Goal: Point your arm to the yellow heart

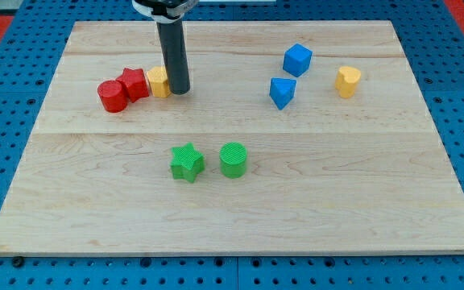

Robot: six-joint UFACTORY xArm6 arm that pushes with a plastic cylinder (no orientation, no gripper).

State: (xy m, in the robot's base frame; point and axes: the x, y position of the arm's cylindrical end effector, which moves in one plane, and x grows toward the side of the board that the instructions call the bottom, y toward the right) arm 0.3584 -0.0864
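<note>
The yellow heart (pixel 347 81) lies at the view's upper right on the wooden board (pixel 232 201). My tip (pixel 179 90) rests on the board at the upper left, far to the left of the heart. It touches the right side of another yellow block (pixel 159 82), partly hidden by the rod, shape unclear.
A red star (pixel 134 84) and a red cylinder (pixel 113 96) sit left of the yellow block. A blue cube (pixel 297 60) and a blue angular block (pixel 282 92) lie left of the heart. A green star (pixel 187 163) and a green cylinder (pixel 234 159) lie at centre.
</note>
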